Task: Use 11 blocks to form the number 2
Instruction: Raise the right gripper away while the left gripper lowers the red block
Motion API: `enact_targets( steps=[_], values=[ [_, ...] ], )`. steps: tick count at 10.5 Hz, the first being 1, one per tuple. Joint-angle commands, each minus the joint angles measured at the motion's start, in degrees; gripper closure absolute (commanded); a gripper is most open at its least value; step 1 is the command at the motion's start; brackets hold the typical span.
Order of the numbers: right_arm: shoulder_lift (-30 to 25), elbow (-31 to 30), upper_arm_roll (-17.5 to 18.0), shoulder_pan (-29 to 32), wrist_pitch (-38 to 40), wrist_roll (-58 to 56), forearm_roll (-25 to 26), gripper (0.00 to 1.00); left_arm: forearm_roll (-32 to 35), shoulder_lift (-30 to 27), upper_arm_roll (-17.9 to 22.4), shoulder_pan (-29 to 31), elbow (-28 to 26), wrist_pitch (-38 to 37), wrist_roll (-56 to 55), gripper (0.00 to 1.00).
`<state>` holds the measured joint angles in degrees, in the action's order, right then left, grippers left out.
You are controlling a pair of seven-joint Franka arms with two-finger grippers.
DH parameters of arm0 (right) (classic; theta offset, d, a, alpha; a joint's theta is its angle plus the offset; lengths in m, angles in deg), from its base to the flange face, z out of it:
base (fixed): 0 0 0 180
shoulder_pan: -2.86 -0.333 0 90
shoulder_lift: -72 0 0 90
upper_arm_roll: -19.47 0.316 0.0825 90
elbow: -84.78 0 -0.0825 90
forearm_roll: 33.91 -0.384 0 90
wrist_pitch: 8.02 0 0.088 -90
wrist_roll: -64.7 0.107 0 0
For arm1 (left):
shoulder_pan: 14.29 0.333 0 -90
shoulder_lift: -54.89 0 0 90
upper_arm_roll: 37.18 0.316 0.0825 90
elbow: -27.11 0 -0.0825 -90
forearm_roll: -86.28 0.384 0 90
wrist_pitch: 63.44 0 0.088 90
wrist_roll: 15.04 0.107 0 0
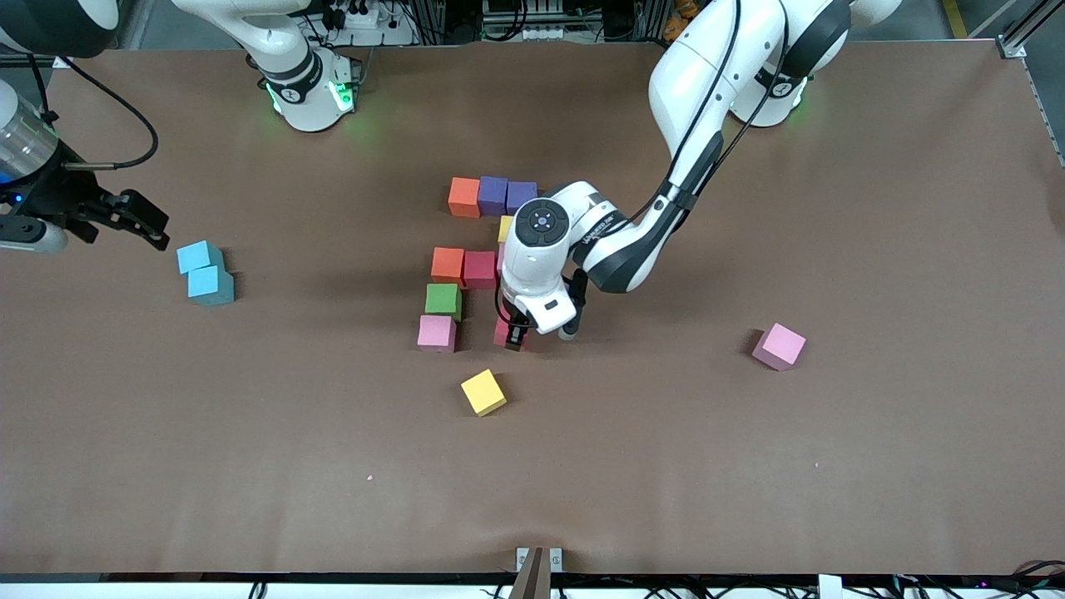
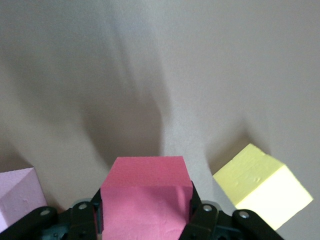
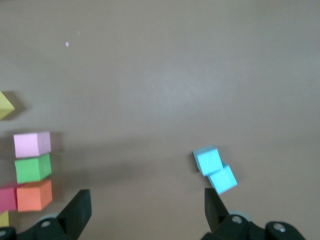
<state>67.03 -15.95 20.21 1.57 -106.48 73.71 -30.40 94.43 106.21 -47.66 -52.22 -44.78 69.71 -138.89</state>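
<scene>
My left gripper (image 1: 517, 338) is shut on a crimson block (image 2: 145, 192), held above the table, one cube's gap from a pink block (image 1: 437, 333). The partial number 2 (image 1: 466, 266) has an orange (image 1: 464, 197) and two purple blocks (image 1: 507, 195) in a row. Nearer the camera come a half-hidden yellow (image 1: 505, 228), then orange (image 1: 448, 264) and crimson (image 1: 480, 269), then green (image 1: 443, 300), then the pink. A loose yellow block (image 1: 483, 392) lies nearer the camera. My right gripper (image 1: 137, 220) hangs open and holds nothing.
Two light-blue cubes (image 1: 205, 271) touch each other at the right arm's end, well below the right gripper. A loose pink block (image 1: 779, 346) lies apart toward the left arm's end. The left arm's forearm (image 1: 632, 241) hangs over the digit's yellow block.
</scene>
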Motion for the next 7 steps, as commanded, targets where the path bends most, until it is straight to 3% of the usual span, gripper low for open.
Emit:
enact_targets(
  steps=[1,7],
  values=[
    [-0.9,2.0,-0.1,1.7,3.6,-0.4,-0.5,0.00,0.5,3.5,-0.6,0.0,4.8,0.4,3.7,1.00],
    [1.1,3.0,-0.1,2.8,2.8,-1.0,-0.7,0.00,-3.3,7.3,-0.3,0.0,10.2,1.9,1.5,1.00]
  ],
)
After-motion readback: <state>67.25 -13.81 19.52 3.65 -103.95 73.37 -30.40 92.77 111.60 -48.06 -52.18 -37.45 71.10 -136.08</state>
